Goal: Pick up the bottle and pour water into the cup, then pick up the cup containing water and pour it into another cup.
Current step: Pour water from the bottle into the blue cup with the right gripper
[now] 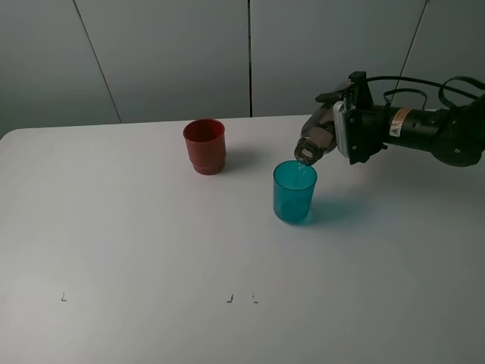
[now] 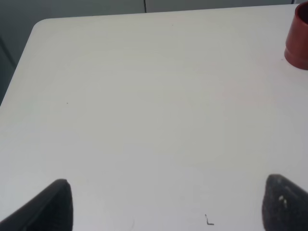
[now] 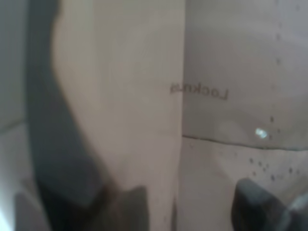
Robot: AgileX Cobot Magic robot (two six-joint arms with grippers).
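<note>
My right gripper (image 1: 339, 127) is shut on the smoky grey-brown bottle (image 1: 317, 138) and holds it tipped over, its neck pointing down at the rim of the teal cup (image 1: 294, 192). The teal cup stands upright on the white table (image 1: 151, 243), right of centre. The red cup (image 1: 204, 145) stands upright further back and to the left; its edge also shows in the left wrist view (image 2: 298, 38). The bottle's wall (image 3: 144, 96) fills the right wrist view. My left gripper (image 2: 166, 207) is open and empty above the bare table, out of the exterior view.
Small black corner marks (image 1: 229, 299) lie on the table near its front edge; one shows in the left wrist view (image 2: 209, 221). Grey wall panels stand behind the table.
</note>
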